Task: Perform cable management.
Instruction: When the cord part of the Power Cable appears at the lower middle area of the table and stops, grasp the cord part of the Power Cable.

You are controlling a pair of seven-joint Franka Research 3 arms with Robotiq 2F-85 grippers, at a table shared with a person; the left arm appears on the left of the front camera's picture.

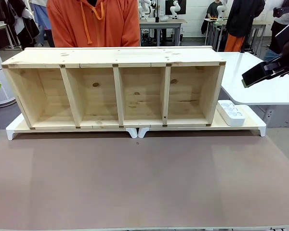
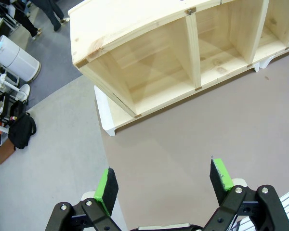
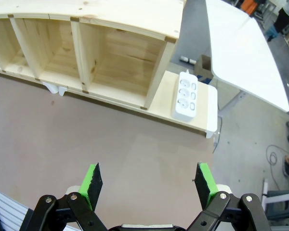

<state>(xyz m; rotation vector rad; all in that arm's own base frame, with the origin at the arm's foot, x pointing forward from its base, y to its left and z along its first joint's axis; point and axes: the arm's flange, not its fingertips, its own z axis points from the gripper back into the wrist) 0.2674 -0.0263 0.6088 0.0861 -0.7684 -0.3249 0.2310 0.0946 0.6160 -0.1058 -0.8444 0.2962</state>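
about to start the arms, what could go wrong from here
The white multi-socket power strip lies by the end of the white base board, beside the pale wooden four-compartment shelf; the open right gripper reaching there might push it off. The person in the orange hoodie stands close behind the shelf, so a reach over it may come near them.

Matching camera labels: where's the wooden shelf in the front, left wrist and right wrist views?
Front view: wooden shelf spans the middle, four open compartments facing the camera.
Left wrist view: upper right, tilted, running off the top and right edges.
Right wrist view: upper left, running off the left edge.
Shared landmark: the paired white feet below the shelf's front edge.
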